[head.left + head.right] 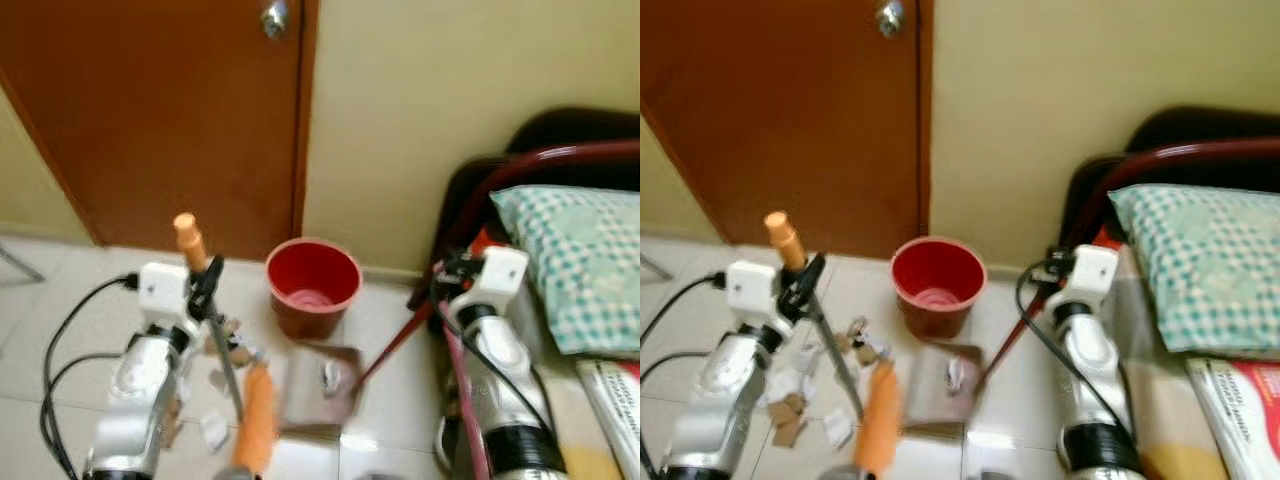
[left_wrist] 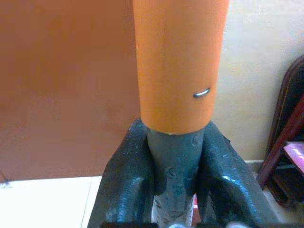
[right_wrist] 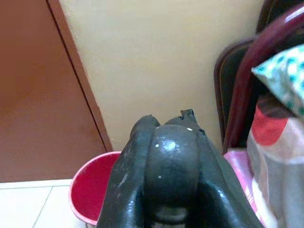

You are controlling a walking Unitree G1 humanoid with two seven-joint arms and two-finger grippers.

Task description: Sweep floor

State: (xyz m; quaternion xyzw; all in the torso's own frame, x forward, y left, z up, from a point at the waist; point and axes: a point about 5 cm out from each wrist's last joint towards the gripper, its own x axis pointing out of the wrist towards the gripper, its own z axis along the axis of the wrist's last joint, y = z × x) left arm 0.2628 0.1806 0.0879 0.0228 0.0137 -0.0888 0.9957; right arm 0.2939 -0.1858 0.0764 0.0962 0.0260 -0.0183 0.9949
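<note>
My left gripper (image 1: pixel 206 286) is shut on a broom's grey pole (image 2: pixel 174 164), just under its orange end grip (image 1: pixel 187 236). The pole slants down to an orange lower section (image 1: pixel 257 420). My right gripper (image 1: pixel 449 270) is shut on the dark top of a dustpan's red handle (image 1: pixel 395 345). The brown dustpan (image 1: pixel 318 392) lies flat on the tiles below a red bucket (image 1: pixel 312 285) and holds a white scrap (image 1: pixel 330 373). Paper scraps (image 1: pixel 790 405) lie on the floor around the pole. In the right wrist view the black fingers (image 3: pixel 128 180) wrap the rounded handle end.
A brown door (image 1: pixel 170 110) and yellow wall (image 1: pixel 430 100) close off the far side. A bed with a checked pillow (image 1: pixel 575 260) and dark red frame (image 1: pixel 560 158) stands at the right. Black cables (image 1: pixel 60 350) hang off my left arm.
</note>
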